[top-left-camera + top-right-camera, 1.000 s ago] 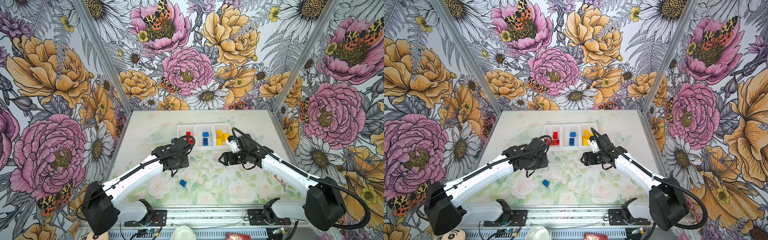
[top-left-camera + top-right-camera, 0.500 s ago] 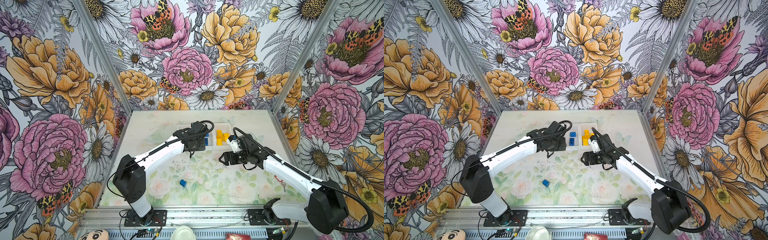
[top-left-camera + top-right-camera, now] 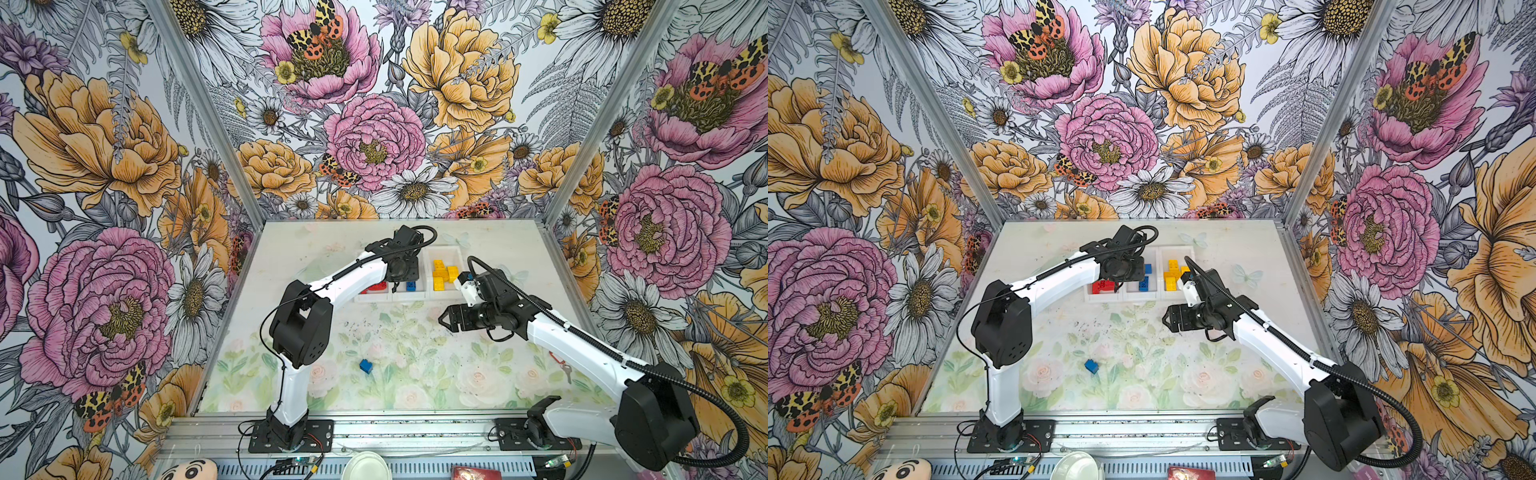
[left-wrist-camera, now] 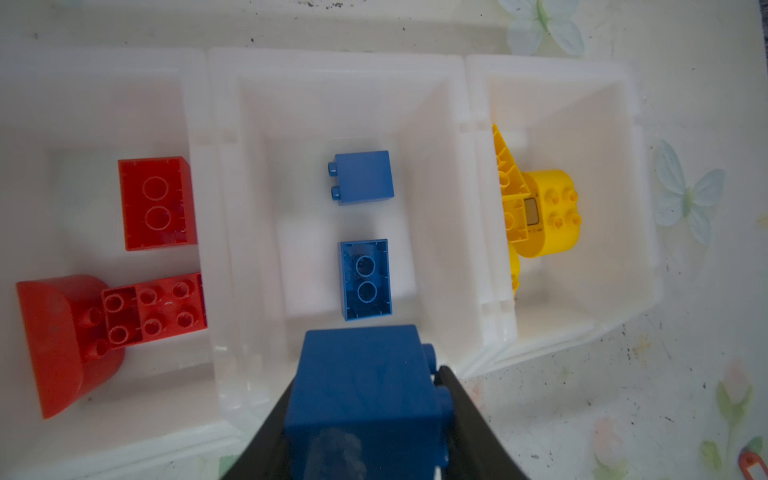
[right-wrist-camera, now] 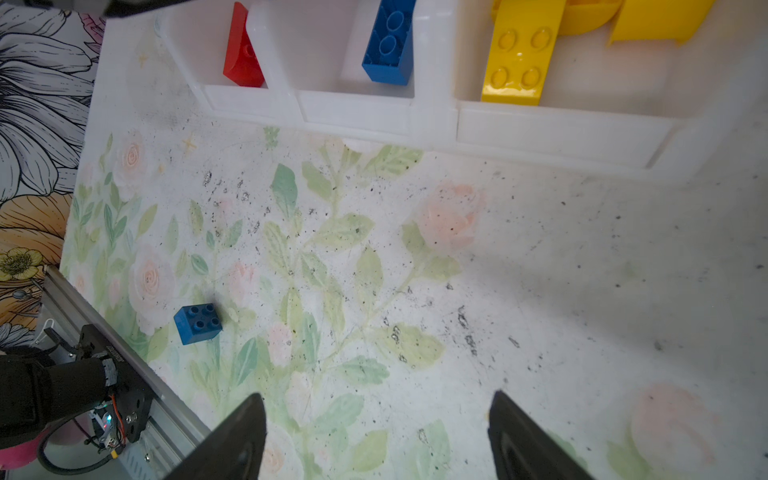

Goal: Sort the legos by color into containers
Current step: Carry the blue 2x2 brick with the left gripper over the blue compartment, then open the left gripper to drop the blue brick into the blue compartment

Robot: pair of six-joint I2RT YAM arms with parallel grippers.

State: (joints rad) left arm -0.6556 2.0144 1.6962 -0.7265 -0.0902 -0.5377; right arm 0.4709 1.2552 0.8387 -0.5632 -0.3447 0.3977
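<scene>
In both top views the white three-bin tray (image 3: 409,296) (image 3: 1133,297) sits mid-frame, with red, blue and yellow bricks sorted by bin. A loose blue brick (image 3: 365,366) (image 3: 1091,366) lies lower centre on the worktop (image 3: 478,374).

Left wrist view: the left fingers (image 4: 270,440) pinch a held blue brick (image 4: 365,386) over the middle bin's edge.

Right wrist view: the right fingers (image 5: 237,440) are spread wide above the worktop, well apart from the loose blue brick.

Both top views looking steeply down from high at front, taking in whole surface (image 3: 415,374). Left wrist view looking closely down into containers (image 4: 332,62); right wrist view, farther back, sharing them.
</scene>
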